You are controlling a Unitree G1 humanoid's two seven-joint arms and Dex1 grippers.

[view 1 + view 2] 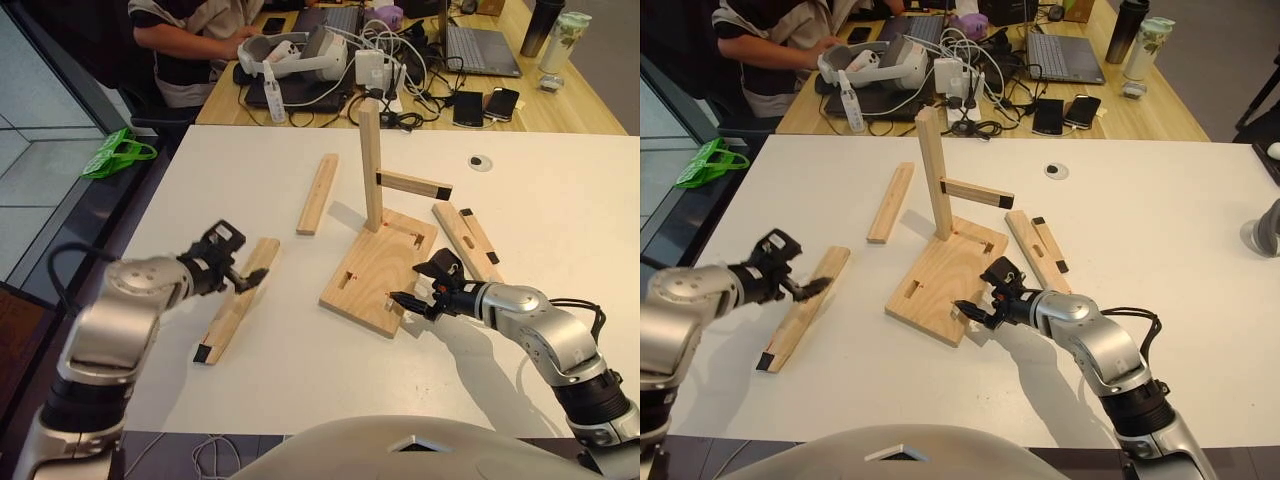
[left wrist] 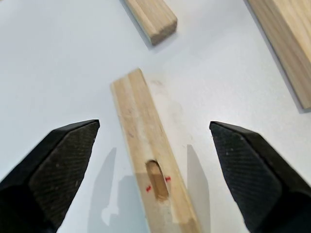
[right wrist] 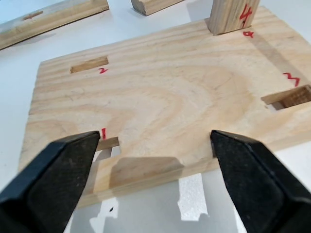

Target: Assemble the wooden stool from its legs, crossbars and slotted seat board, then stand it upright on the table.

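Straddling loose leg [image 2: 144, 141], left tool [image 1: 252, 277] gapes wide; right tool [image 3: 155, 138], wide, faces seat board [image 3: 160, 87] edge.

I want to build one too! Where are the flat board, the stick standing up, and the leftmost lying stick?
Seat board [image 1: 375, 275]: left eye view, bare middle.
Upright leg [image 1: 371, 165]: left eye view, mid-shaft.
Leftmost loose leg [image 1: 228, 320]: left eye view, nearer half.

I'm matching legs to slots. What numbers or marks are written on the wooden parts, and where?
"1": seat board, by a slot.
"2": seat board, another slot.
"3": seat board, third slot.
"4": seat board, beside the upright leg.
"4": upright leg itself.
Red ticks on a loose leg: unreadable.
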